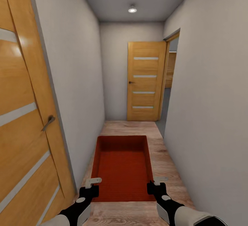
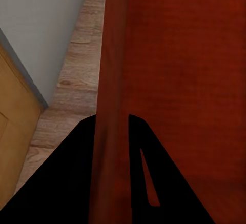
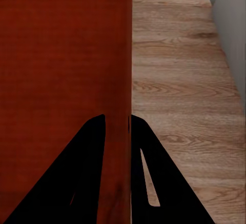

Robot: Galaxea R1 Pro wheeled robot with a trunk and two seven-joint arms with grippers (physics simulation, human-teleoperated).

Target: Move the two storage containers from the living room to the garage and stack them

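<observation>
Orange-red bin [image 1: 123, 164], nothing inside | my left hand [image 1: 90, 188] clamped on its left wall | my right hand [image 1: 155, 187] clamped on its right wall | above hallway wood floor [image 1: 172, 171]

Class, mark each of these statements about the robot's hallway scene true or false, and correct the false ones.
1. The robot carries one orange-red container with both hands. True: the left hand and right hand each clamp a side wall.
2. The container holds a dark brown box. False: it is empty.
3. The floor under the container is grey concrete. False: it is light wood plank.
4. A wooden door stands at the end of the corridor. True.
5. The ceiling light is off. False: it glows.
6. In the left wrist view, the container's wall sits between the two fingers. True.
</observation>
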